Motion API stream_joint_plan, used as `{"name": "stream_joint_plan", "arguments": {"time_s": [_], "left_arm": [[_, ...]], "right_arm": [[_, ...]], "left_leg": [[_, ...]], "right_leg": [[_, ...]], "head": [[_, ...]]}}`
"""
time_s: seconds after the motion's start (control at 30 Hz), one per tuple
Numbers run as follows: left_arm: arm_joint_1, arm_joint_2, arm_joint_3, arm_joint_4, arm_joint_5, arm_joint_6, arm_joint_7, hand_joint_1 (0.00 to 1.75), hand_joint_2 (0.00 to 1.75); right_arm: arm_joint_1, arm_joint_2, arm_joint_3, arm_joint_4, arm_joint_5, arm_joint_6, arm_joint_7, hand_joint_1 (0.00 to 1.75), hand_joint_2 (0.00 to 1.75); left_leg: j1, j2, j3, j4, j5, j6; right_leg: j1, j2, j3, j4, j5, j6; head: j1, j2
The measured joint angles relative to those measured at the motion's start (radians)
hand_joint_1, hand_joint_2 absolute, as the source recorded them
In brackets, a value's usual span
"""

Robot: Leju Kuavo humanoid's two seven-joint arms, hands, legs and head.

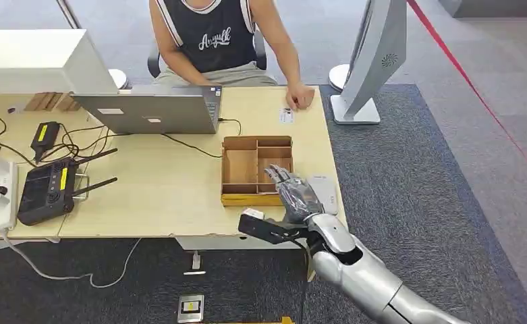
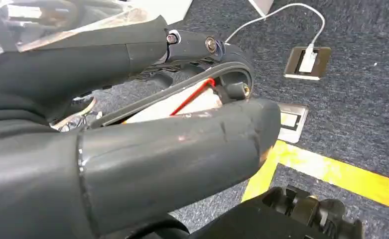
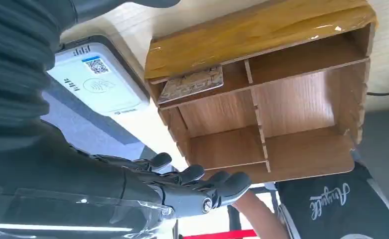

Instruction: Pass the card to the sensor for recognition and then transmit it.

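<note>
A wooden divided box (image 1: 241, 169) stands near the table's front right corner. A patterned card (image 3: 191, 83) lies flat in the box compartment closest to the white card sensor (image 3: 100, 79), which sits on the table just right of the box (image 1: 324, 192). My right hand (image 1: 293, 191) hovers over the box's near right part with its fingers (image 3: 197, 181) stretched out and spread, holding nothing; in the head view it hides the card. My left hand (image 2: 132, 124) hangs low over the carpet, its fingers loosely curved and holding nothing.
A person sits across the table, one hand (image 1: 299, 96) resting on the far right edge near a small label (image 1: 286, 115). A laptop (image 1: 152, 111), a black controller (image 1: 44, 189), cables and a power strip (image 1: 1, 192) lie to the left. A grey stand (image 1: 375, 61) is on the floor at right.
</note>
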Motion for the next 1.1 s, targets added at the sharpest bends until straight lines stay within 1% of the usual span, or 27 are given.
{"name": "stream_joint_plan", "arguments": {"time_s": [0.27,0.67,0.7,0.8,0.83,1.0,1.1], "left_arm": [[0.002,-0.001,0.0,0.0,-0.002,0.0,0.003,0.0,0.0],[0.003,-0.001,0.0,-0.001,-0.003,0.0,0.003,0.0,0.0],[0.003,-0.001,0.0,-0.001,-0.007,0.0,0.003,0.0,0.0],[0.005,-0.003,0.0,-0.002,-0.021,-0.003,0.006,0.0,0.0],[0.005,-0.005,0.0,-0.002,-0.024,-0.003,0.006,0.0,0.0],[0.007,-0.011,0.0,-0.003,-0.031,-0.006,0.006,0.0,0.0],[0.008,-0.014,0.0,-0.003,-0.034,-0.006,0.006,0.0,0.0]], "right_arm": [[-0.021,0.022,0.0,0.063,0.0,-0.008,-0.007,0.0,1.75],[-0.025,0.037,0.0,0.109,0.002,-0.013,-0.007,0.0,1.75],[-0.026,0.037,0.0,0.112,0.017,-0.032,-0.005,0.0,1.75],[-0.047,0.039,-0.006,0.143,0.063,-0.135,-0.011,0.0,1.75],[-0.058,0.04,-0.01,0.159,0.069,-0.151,-0.016,0.0,1.75],[-0.091,0.052,-0.017,0.238,0.103,-0.188,-0.031,0.0,1.75],[-0.105,0.06,-0.02,0.281,0.106,-0.191,-0.031,0.0,1.75]], "left_leg": [[0.0,0.0,0.0,0.0,0.0,0.0],[0.0,0.0,0.0,0.0,0.0,0.0],[0.0,0.0,0.0,0.0,0.0,0.0],[0.0,0.0,0.0,0.0,0.0,0.0],[0.0,0.0,0.0,0.0,0.0,0.0],[0.0,0.0,0.0,0.0,0.0,0.0],[0.0,0.0,0.0,0.0,0.0,0.0]], "right_leg": [[0.0,0.0,0.0,0.0,0.0,0.0],[0.0,0.0,0.0,0.0,0.0,0.0],[0.0,0.0,0.0,0.0,0.0,0.0],[0.0,0.0,0.0,0.0,0.0,0.0],[0.0,0.0,0.0,0.0,0.0,0.0],[0.0,0.0,0.0,0.0,0.0,0.0],[0.0,0.0,0.0,0.0,0.0,0.0]], "head": [[0.0,0.0],[0.0,0.0],[0.0,0.0],[0.0,0.0],[0.0,0.0],[0.0,0.0],[0.0,0.0]]}}
